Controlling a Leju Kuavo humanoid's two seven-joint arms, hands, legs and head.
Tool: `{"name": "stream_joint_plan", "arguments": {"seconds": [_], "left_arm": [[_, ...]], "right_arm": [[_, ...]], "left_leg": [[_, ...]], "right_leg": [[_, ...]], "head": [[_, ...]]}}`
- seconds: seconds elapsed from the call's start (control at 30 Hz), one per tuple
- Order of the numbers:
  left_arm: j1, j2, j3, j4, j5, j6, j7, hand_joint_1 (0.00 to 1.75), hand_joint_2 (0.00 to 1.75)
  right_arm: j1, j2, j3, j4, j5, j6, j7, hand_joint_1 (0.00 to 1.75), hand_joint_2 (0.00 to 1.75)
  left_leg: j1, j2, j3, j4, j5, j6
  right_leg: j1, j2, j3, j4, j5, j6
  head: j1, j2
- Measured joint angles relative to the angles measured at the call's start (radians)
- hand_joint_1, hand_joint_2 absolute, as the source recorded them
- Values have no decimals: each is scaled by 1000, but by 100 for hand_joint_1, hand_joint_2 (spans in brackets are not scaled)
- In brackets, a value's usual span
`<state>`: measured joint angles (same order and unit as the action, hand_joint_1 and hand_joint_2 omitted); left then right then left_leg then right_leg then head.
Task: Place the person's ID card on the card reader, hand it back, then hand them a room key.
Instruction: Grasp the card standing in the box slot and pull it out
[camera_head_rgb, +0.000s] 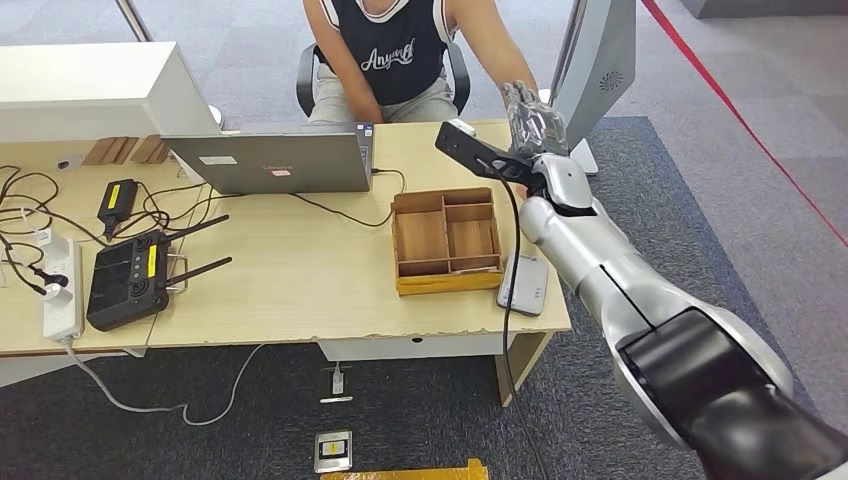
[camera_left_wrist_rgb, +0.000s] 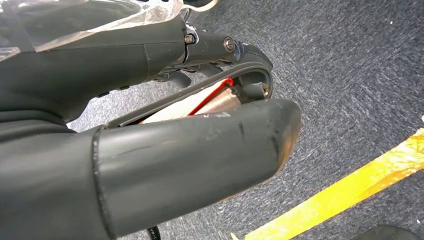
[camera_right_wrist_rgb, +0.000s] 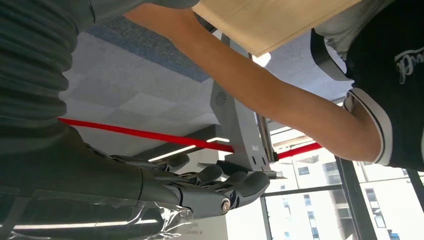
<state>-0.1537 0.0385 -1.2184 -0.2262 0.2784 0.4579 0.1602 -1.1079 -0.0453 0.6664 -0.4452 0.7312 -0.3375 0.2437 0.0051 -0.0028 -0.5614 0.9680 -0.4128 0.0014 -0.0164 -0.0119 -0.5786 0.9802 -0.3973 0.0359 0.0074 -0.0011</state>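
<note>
The right hand (camera_head_rgb: 530, 118) was raised past the desk's far right corner beside the person's forearm (camera_head_rgb: 497, 52), fingers extended and apart. No ID card could be made out in it, so a handover there risked a missed pinch and a card dropped to the carpet. The card reader (camera_head_rgb: 523, 284) lay at the near right corner, just beside the wooden compartment tray (camera_head_rgb: 448, 284), with the right forearm above it. The grasp of the left hand (camera_left_wrist_rgb: 150, 165) could not be determined.
</note>
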Motion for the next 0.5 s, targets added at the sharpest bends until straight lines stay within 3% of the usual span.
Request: {"name": "stream_joint_plan", "arguments": {"seconds": [0.37,0.5], "left_arm": [[7,0,0,0,5,3,1,0,0],[11,0,0,0,18,10,-2,0,0]], "right_arm": [[9,1,-15,-12,-55,-9,-47,0,175],[30,0,-28,-47,-141,31,-102,0,175]], "left_leg": [[0,0,0,0,0,0],[0,0,0,0,0,0]], "right_leg": [[0,0,0,0,0,0],[0,0,0,0,0,0]], "head": [[0,0],[0,0]]}}
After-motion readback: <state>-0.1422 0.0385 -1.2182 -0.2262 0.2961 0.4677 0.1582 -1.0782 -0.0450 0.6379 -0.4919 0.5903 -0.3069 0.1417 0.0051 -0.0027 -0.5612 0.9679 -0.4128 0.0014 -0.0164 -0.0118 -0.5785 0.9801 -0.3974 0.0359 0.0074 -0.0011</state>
